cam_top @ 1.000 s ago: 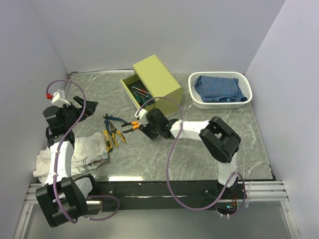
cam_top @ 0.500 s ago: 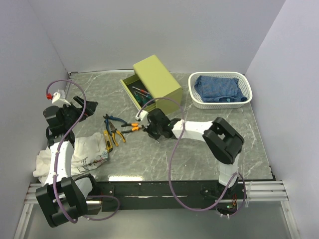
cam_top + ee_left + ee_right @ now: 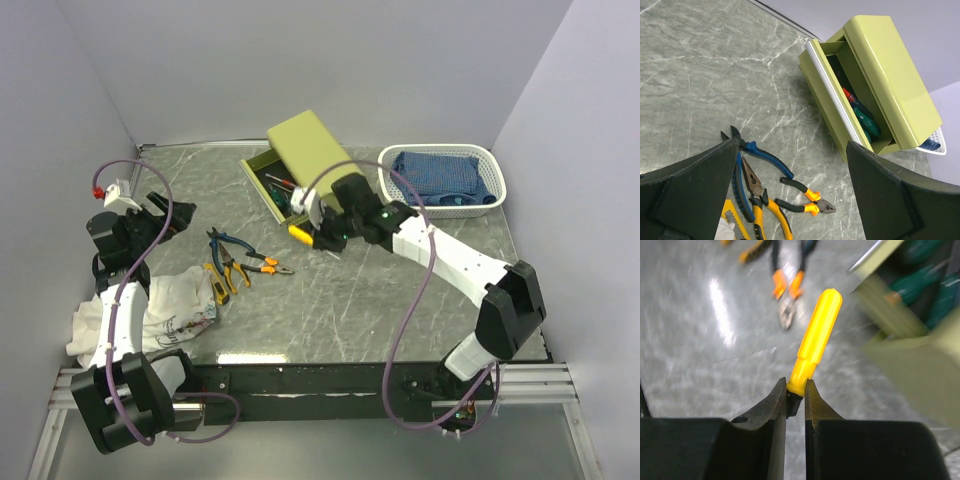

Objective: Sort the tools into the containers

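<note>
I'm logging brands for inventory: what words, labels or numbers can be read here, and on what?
No text can be read.
Cloth: it carries a dark print, too small to read.
Cabinet and yellow-handled tool: no lettering visible.

A yellow-orange screwdriver [image 3: 816,335] is held aloft beside the open olive drawer [image 3: 822,109]; pliers [image 3: 754,186] lie clustered leftward.

Moved: right pincer [image 3: 312,236], from mid-frame beside the orange-handled pliers [image 3: 268,266] up and right to the near corner of the open drawer [image 3: 262,188]. It now clamps a yellow-handled screwdriver [image 3: 815,342], held clear of the tabletop [image 3: 400,290]. The right arm [image 3: 450,255] has stretched out, elbow now lower right. 1 pair of pliers left uncovered.
</note>
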Motion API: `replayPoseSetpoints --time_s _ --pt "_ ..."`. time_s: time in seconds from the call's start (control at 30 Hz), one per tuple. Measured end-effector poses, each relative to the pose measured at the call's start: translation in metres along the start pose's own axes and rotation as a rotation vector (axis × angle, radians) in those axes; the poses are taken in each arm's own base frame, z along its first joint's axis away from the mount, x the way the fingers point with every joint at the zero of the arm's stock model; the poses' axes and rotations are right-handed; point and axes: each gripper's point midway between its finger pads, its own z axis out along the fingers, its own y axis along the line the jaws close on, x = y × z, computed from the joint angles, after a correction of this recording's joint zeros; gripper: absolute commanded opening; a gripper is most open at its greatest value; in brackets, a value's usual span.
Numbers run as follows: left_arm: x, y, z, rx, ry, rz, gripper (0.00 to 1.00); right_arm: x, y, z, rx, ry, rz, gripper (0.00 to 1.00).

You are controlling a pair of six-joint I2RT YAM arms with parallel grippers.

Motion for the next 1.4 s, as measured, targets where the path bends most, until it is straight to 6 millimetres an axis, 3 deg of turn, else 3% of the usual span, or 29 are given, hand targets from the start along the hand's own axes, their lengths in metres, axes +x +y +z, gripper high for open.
replayPoseSetpoints --time_s 0.07,0.13,0.27,0.33,0.43,0.5,0.53,0.63,0.7,0.8,0.9,0.97,1.03,1.07,1.13,1.17,1.2,1.27,1.33,1.4 --pt "0.0 0.0 0.0 0.0 0.0 -0.002 0.96 -0.02 -0.015 -0.003 0.04 -0.041 0.032 0.0" --pt "0.0 0.0 0.0 0.0 0.0 -0.004 0.96 -0.053 -0.037 -0.002 0.096 -0.099 0.075 0.0" --pt "0.0 0.0 0.0 0.0 0.001 -0.005 0.97 -0.12 -0.093 0.018 0.214 -0.217 0.19 0.0" --pt "0.0 0.0 0.0 0.0 0.002 -0.005 0.97 -0.13 -0.11 0.029 0.251 -0.234 0.242 0.0" --pt "0.0 -0.001 -0.001 0.0 0.001 -0.008 0.96 -0.13 -0.129 0.049 0.302 -0.225 0.32 0.04" --pt "0.0 -0.001 -0.001 0.0 0.001 -0.009 0.96 -0.122 -0.138 0.063 0.331 -0.204 0.361 0.26" --pt "0.001 -0.001 -0.001 0.0 0.002 -0.009 0.96 -0.118 -0.141 0.068 0.342 -0.195 0.374 0.49" --pt "0.001 -0.001 -0.001 0.0 0.005 -0.012 0.96 -0.102 -0.148 0.08 0.387 -0.157 0.425 0.68" --pt "0.002 -0.003 -0.001 0.005 0.008 -0.016 0.96 -0.099 -0.151 0.083 0.407 -0.15 0.443 0.75" --pt "0.007 -0.011 0.002 0.03 0.026 -0.019 0.96 -0.102 -0.154 0.078 0.429 -0.16 0.447 0.77" --pt "0.022 -0.026 0.008 0.082 0.075 -0.01 0.97 -0.11 -0.154 0.062 0.45 -0.184 0.444 0.77" --pt "0.038 -0.036 0.015 0.118 0.133 -0.01 0.98 -0.119 -0.157 0.041 0.48 -0.212 0.441 0.76" --pt "0.055 -0.042 0.026 0.137 0.203 -0.011 0.99 -0.134 -0.163 0.011 0.516 -0.27 0.437 0.67" --pt "0.061 -0.043 0.032 0.139 0.232 -0.013 0.93 -0.142 -0.171 -0.007 0.543 -0.309 0.437 0.6" --pt "0.07 -0.044 0.048 0.141 0.288 -0.012 0.78 -0.154 -0.195 -0.049 0.62 -0.395 0.438 0.36" --pt "0.071 -0.044 0.054 0.142 0.3 -0.014 0.55 -0.149 -0.21 -0.065 0.663 -0.411 0.448 0.28" --pt "0.073 -0.043 0.062 0.141 0.315 -0.016 0.41 -0.144 -0.23 -0.085 0.714 -0.434 0.461 0.14" --pt "0.073 -0.041 0.075 0.143 0.333 -0.018 0.03 -0.127 -0.266 -0.115 0.802 -0.453 0.484 0.0" --pt "0.074 -0.04 0.086 0.147 0.355 -0.012 0.01 -0.098 -0.303 -0.134 0.877 -0.443 0.528 0.0" --pt "0.075 -0.04 0.096 0.158 0.382 0.012 0.01 -0.071 -0.326 -0.137 0.902 -0.418 0.559 0.0"
